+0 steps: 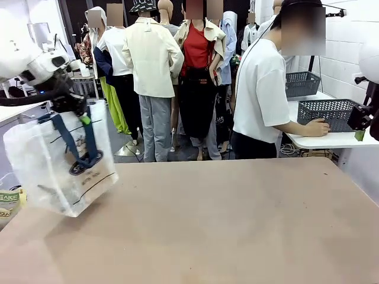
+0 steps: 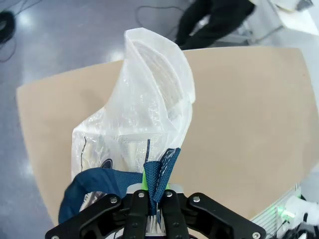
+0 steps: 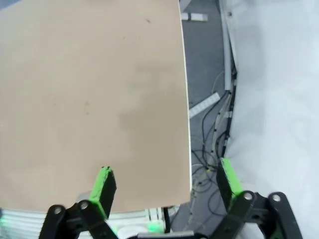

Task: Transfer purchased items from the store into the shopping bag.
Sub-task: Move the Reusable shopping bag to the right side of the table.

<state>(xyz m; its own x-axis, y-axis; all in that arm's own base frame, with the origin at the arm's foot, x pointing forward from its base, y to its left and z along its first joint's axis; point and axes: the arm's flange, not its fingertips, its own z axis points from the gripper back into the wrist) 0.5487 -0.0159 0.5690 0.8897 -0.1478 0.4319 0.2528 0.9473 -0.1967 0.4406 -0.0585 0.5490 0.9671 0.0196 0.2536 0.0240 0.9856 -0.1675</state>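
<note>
The shopping bag (image 1: 59, 168) is whitish translucent plastic and hangs by a navy strap above the table's left edge. My left gripper (image 1: 80, 112) is shut on that strap. In the left wrist view the gripper (image 2: 155, 196) pinches the blue strap, and the bag (image 2: 144, 109) dangles below it over the tan table. The store, a dark latticed basket (image 1: 331, 112), stands on a white side table at the far right, with a person's hand (image 1: 320, 127) at its front. The purchased items are hidden. My right gripper (image 1: 360, 127) is at the right edge; its jaws (image 3: 166, 174) stand open and empty.
The tan table (image 1: 225, 225) stretches wide in front. A second dark basket (image 1: 302, 83) sits farther back on the side table. A printed packet (image 1: 9, 202) lies off the table's left edge. Cables on the floor (image 3: 214, 129) run beside the table's right edge.
</note>
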